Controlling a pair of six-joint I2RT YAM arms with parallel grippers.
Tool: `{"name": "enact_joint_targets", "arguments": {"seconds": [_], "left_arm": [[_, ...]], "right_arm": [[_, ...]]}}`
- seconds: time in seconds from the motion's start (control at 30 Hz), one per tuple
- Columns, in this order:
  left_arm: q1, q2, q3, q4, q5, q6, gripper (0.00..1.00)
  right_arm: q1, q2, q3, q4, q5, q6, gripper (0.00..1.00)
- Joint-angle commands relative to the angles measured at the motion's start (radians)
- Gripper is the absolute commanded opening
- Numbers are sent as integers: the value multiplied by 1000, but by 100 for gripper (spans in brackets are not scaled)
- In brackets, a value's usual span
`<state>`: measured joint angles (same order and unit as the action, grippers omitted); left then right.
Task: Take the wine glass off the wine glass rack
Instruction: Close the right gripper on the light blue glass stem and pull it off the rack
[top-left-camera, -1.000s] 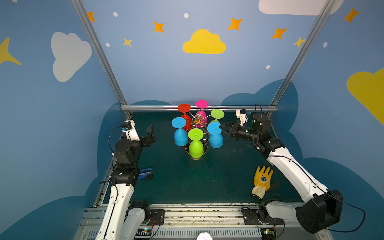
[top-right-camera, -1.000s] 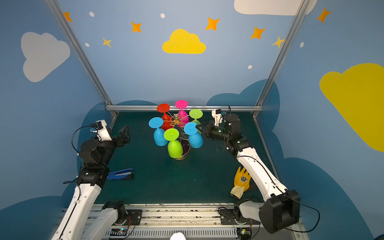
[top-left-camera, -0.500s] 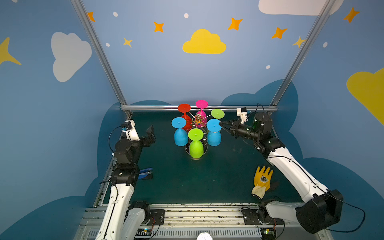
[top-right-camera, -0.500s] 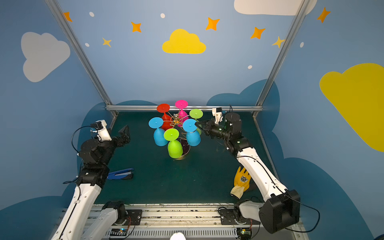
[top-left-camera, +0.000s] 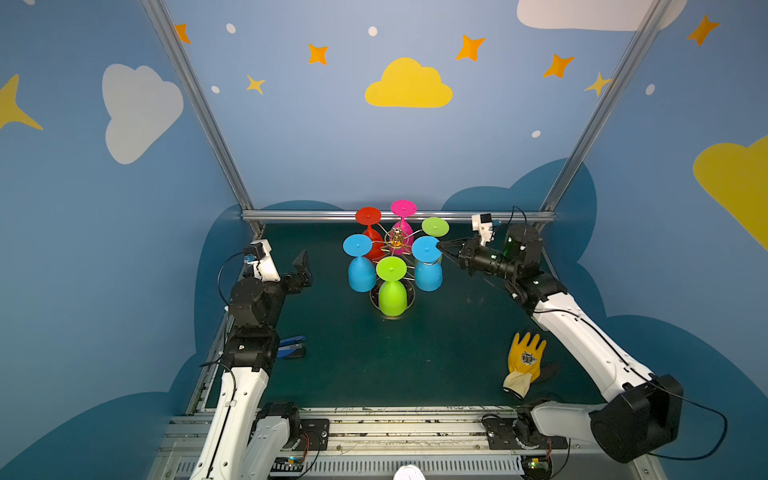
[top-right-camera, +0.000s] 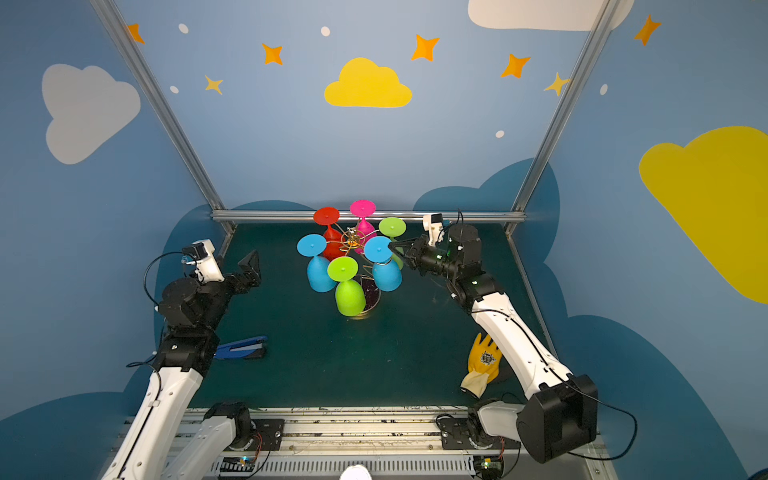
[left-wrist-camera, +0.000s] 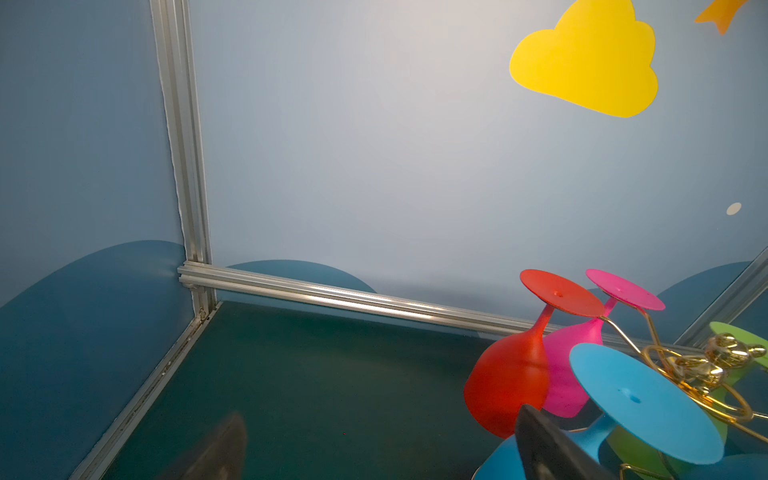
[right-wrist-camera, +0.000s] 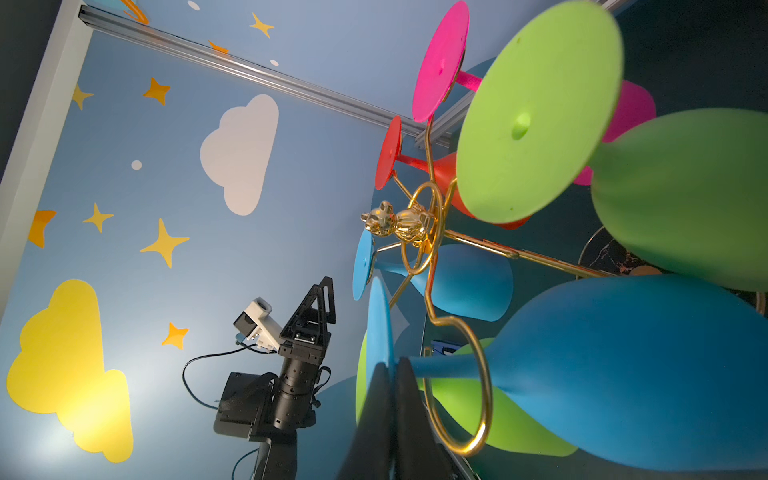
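The gold wire wine glass rack stands at the back middle of the green mat, with several coloured glasses hanging upside down from its arms. My right gripper is shut on the rim of the round foot of the blue wine glass on the rack's right side. That glass's stem still runs through a gold loop. My left gripper stands open and empty, well left of the rack.
Red, pink, green and another blue glass crowd the rack. A yellow glove lies front right. A blue tool lies by the left arm. A metal rail runs along the back.
My right gripper has risen slightly and shifted towards the rack with the blue glass's foot in it, and the glass has swung a little left. The left arm has not moved.
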<state>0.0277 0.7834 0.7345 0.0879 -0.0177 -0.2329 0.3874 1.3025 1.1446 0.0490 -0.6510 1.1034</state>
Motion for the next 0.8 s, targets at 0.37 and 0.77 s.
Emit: {"name": "enact_joint_targets", "arguments": {"seconds": [0.37, 0.77], "left_arm": [[-10, -15, -10, 4, -2, -5, 99], [-12, -18, -11, 3, -7, -1, 99]], "right_arm": [[48, 49, 88, 51, 24, -30, 0], [81, 77, 109, 23, 38, -53, 0]]}}
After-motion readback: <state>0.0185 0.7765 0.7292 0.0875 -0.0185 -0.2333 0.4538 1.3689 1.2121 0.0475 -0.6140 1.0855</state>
